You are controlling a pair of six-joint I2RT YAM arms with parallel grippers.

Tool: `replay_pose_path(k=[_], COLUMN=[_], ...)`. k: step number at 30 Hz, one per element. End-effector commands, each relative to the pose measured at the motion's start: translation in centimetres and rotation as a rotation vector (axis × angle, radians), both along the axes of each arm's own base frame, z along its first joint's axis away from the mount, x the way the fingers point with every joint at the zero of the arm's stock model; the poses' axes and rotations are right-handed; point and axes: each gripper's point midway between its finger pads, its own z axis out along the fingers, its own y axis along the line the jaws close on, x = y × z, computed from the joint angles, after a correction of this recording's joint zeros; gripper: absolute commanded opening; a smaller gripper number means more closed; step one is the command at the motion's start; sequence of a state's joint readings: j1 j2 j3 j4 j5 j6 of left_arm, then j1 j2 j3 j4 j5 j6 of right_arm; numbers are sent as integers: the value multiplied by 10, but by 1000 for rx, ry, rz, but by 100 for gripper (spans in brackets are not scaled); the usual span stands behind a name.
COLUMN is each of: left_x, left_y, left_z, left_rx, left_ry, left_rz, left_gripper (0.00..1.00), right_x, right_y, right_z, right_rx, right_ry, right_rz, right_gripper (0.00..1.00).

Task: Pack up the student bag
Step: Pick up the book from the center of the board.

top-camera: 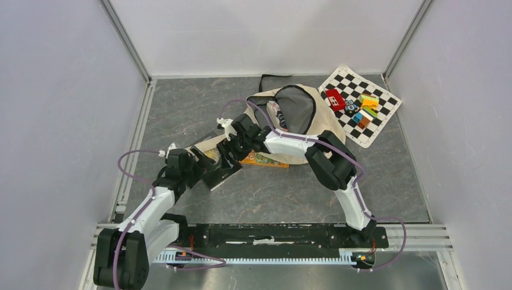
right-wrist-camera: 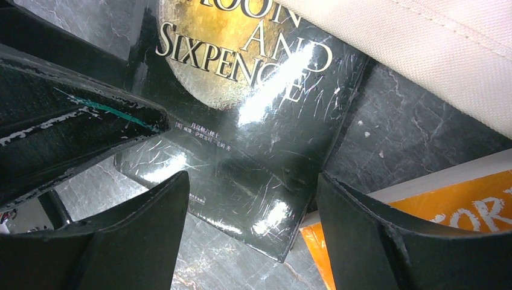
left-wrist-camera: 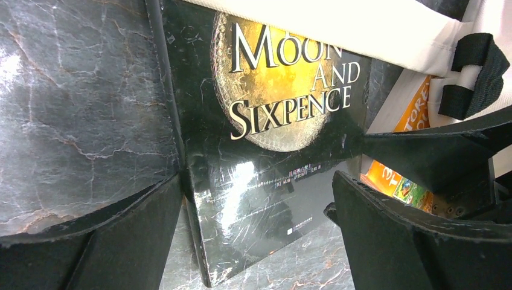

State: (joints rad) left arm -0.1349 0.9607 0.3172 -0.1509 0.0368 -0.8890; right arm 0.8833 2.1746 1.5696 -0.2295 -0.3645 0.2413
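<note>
- The student bag (top-camera: pixel 302 118) lay far-centre on the bench (top-camera: pixel 181 109), mouth open, its canvas edge over the black book (left-wrist-camera: pixel 265 157).
- The left jaws and right jaws stood apart above that book, holding nothing.
- I judged the bag soft and floppy, best gripped at its mouth rim.

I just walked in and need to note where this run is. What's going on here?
Both arms are bent over a black book, The Moon and Sixpence, which lies flat on the table. The left gripper and the right gripper are both open, with their jaws spread above the book and not closed on it yet. The book's top edge sits under the cream student bag, which lies open behind it. An orange book lies beside the black one.
</note>
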Motion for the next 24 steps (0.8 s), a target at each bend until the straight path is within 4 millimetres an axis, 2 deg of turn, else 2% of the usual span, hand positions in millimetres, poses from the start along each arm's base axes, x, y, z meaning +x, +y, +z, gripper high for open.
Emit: replay_pose_path(k=[1, 5, 7, 11, 16, 20, 24], left_x=[-42, -37, -31, -17, -8, -9, -9], left_y=[3, -9, -15, -18, -21, -24, -26], left_z=[-39, -32, -23, 12, 64, 89, 99], left_rx=[-2, -64, -97, -122, -177, -206, -212], left_ry=[176, 129, 83, -51, -235, -304, -327], left_rz=[16, -11, -31, -38, -29, -40, -53], left_gripper=[100, 100, 100, 100, 100, 100, 100], right_x=[-42, -44, -41, -56, -66, -79, -89], right_y=[13, 15, 13, 12, 8, 5, -1], right_z=[-29, -37, -42, -44, -31, -24, -20], right_rx=[-31, -68, -98, -83, -49, -12, 13], right_ry=[107, 87, 61, 125, 142, 183, 202], right_rz=[65, 25, 6, 29, 33, 40, 50], right_gripper=[81, 82, 84, 82, 81, 81, 83])
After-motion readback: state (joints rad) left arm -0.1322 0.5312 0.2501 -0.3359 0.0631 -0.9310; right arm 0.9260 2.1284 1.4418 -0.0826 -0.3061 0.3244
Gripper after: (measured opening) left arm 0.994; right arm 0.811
